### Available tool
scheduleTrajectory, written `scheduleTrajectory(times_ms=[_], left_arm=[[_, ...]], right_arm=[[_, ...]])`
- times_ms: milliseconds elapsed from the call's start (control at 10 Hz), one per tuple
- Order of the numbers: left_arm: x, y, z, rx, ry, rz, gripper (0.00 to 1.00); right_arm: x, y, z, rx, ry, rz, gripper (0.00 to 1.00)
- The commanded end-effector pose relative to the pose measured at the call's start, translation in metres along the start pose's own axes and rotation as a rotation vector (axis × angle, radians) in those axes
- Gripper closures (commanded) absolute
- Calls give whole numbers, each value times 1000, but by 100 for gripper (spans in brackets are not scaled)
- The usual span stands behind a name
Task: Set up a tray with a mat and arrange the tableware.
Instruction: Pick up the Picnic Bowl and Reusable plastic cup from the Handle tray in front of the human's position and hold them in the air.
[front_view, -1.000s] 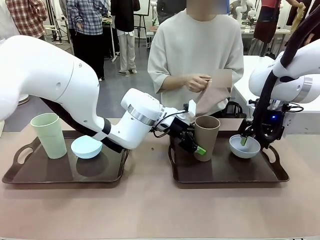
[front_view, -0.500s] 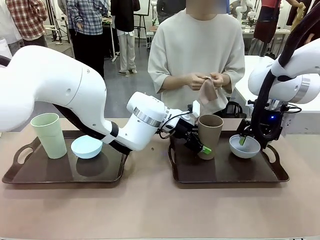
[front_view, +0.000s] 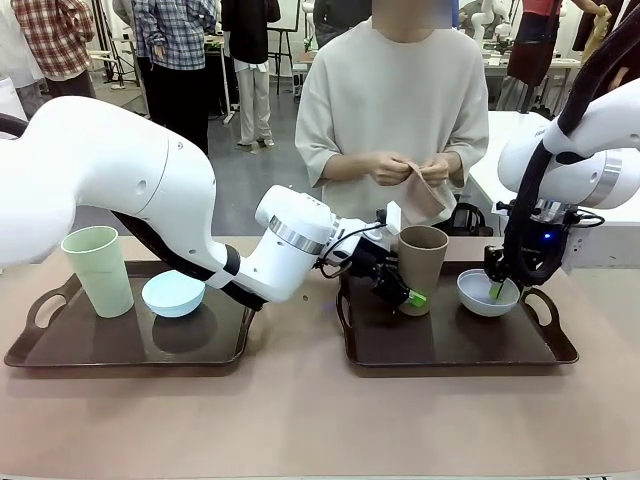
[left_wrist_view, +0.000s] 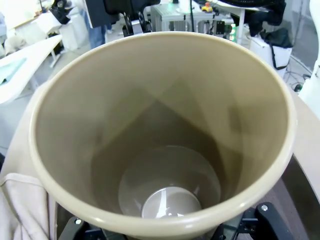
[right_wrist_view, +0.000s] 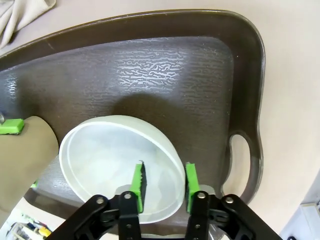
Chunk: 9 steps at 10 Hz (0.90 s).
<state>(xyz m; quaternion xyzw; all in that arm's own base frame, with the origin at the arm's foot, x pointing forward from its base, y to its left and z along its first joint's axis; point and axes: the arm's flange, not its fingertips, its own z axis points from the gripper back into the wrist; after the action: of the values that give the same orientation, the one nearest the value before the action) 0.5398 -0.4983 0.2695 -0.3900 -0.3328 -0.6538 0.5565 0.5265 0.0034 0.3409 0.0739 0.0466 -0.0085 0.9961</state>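
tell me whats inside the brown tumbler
Nothing: the left wrist view looks straight into the tumbler and its bottom is bare, with just a shine. The patch of tray under it is covered.

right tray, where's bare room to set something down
Free: the front strip of the right tray, between its near rim and the taupe tumbler and greyish-white bowl. A narrow gap lies between those two. Crowded: the back half, where the left jaws grip the tumbler's base and the right jaws straddle the bowl's rim.
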Motion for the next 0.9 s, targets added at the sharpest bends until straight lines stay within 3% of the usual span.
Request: scheduleTrajectory(times_ms=[0, 100, 200, 300, 400, 500, 600, 800], left_arm=[[4, -1, 1, 14, -23, -10, 100], [5, -1, 1, 14, -22, -10, 100], [6, -1, 1, 15, -21, -11, 79], [6, -1, 2, 17, -20, -8, 79], [6, -1, 3, 20, -21, -6, 100], [7, -1, 3, 21, -19, -6, 78], [8, -2, 4, 20, -8, -5, 100], [30, -14, 23, 40, -24, 11, 95]], right_arm=[[3, -4, -2, 10, -14, 11, 100], [2, -4, -2, 9, -15, 10, 100], [2, -4, -2, 9, -15, 9, 100], [2, -4, -1, 9, -16, 11, 100], [3, -5, -1, 10, -16, 15, 100], [3, -4, -1, 11, -14, 18, 100], [2, -4, 1, 16, -26, 5, 100], [-17, 5, 40, 61, -39, 46, 100]])
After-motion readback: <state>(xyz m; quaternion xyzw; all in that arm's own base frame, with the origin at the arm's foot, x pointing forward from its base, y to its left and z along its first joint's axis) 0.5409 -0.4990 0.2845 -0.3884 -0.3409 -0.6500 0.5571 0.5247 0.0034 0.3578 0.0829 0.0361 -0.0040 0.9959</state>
